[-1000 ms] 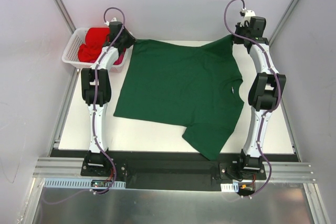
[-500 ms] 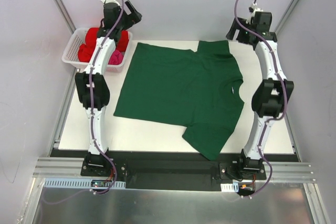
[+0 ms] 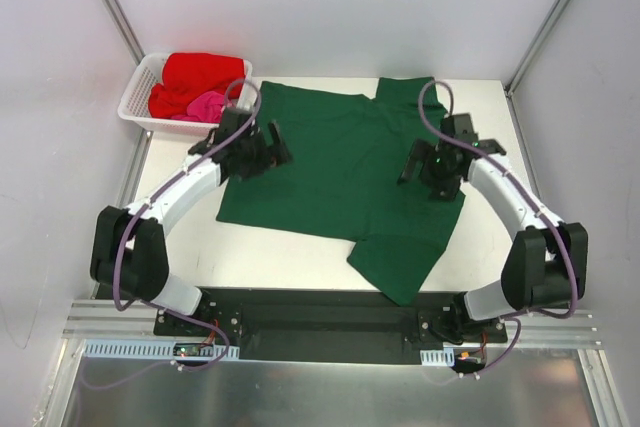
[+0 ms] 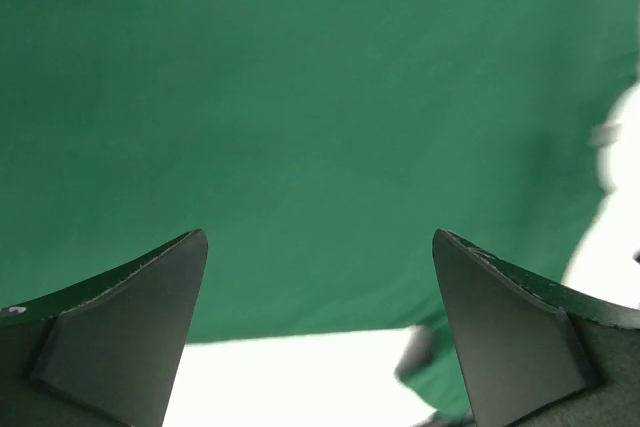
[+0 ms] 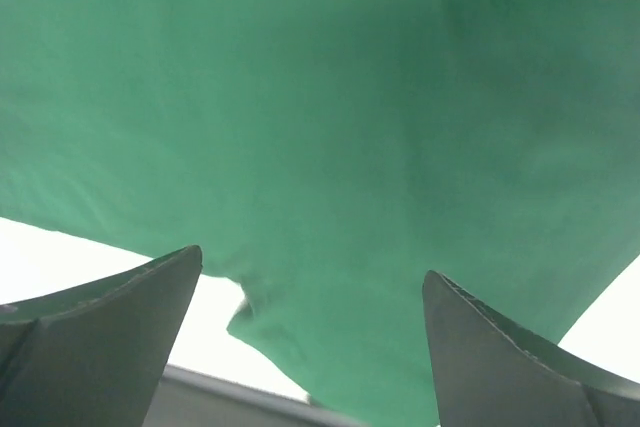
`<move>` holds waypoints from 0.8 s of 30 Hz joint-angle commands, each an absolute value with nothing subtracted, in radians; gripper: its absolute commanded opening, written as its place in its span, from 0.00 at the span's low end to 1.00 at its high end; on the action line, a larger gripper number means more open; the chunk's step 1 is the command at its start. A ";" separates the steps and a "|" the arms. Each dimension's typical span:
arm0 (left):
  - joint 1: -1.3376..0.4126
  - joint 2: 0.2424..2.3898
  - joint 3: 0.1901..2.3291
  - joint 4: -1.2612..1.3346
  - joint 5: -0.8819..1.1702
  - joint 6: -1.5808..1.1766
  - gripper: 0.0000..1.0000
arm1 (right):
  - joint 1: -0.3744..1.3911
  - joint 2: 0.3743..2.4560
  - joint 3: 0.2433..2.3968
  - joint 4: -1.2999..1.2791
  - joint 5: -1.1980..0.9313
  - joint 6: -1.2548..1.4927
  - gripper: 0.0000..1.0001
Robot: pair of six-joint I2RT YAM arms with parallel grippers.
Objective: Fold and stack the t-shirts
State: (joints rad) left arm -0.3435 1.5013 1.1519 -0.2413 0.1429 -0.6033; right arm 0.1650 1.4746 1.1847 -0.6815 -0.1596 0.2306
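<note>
Hovering above the flat dark green t-shirt (image 3: 340, 172): left gripper (image 4: 318, 234) and right gripper (image 5: 312, 260), jaws spread wide, holding nothing.

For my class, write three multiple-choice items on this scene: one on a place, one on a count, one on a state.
1. Where is the red t-shirt? A on the floor; B in the white basket; C on a shelf.
2. How many t-shirts lie spread on the table? A one; B two; C three.
3. The left gripper and right gripper are: A both shut; B both open; C one of each.
Key: B, red cloth sits in the basket; A, only the green t-shirt is spread; B, both show fingers wide apart, holding nothing.
</note>
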 commanded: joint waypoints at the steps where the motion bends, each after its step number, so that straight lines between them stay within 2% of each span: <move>1: -0.325 1.392 0.959 -0.301 0.083 -0.735 0.96 | 0.239 1.416 1.033 -0.649 -0.071 0.403 0.96; 8: -0.325 1.428 0.838 -0.270 0.029 -0.770 0.96 | 0.258 1.486 0.943 -0.589 -0.017 0.373 0.96; 18: -0.325 1.568 0.808 -0.160 -0.002 -0.837 0.94 | 0.256 1.628 0.957 -0.581 0.057 0.313 0.96; 24: -0.325 1.549 0.758 -0.147 -0.031 -0.891 0.94 | 0.239 1.684 0.991 -0.577 0.046 0.264 0.96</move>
